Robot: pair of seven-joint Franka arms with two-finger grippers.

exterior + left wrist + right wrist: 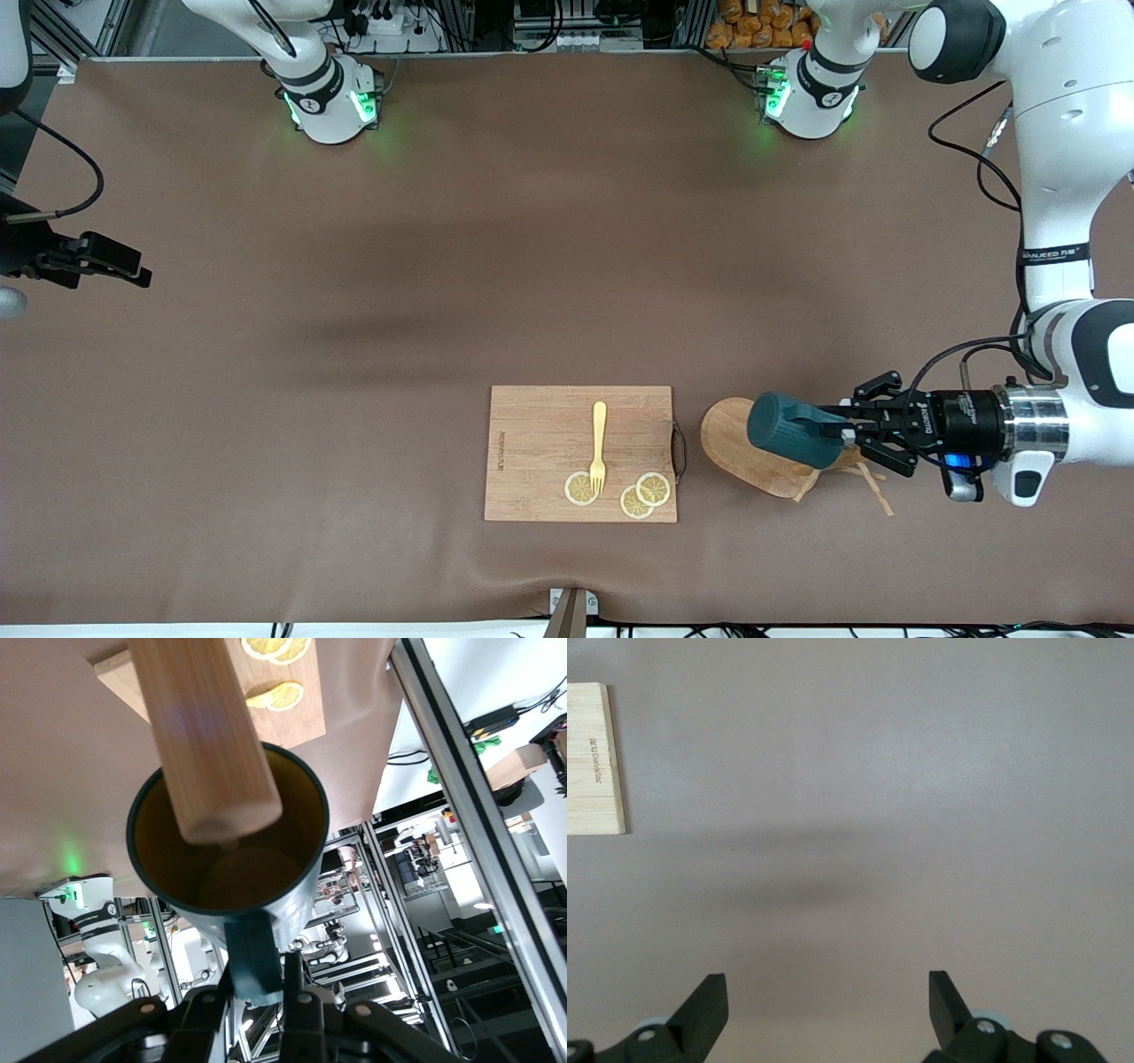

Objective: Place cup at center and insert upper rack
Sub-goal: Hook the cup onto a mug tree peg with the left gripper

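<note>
The dark teal cup (784, 431) hangs on its side, with my left gripper (837, 431) shut on its small handle (252, 957). It is over the light wooden upper rack (731, 443), which stands upright on the table with its thin pegs (873, 487) under my wrist. In the left wrist view the rack's round post (204, 735) pokes into the cup's tan-yellow mouth (257, 877). My right gripper (133, 268) waits at the right arm's end of the table, open (828, 992) over bare mat.
A rectangular wooden cutting board (540, 443) lies beside the rack toward the right arm's end. It carries a yellow fork (599, 447) and three lemon slices (580, 488). A corner of the board (594, 757) shows in the right wrist view.
</note>
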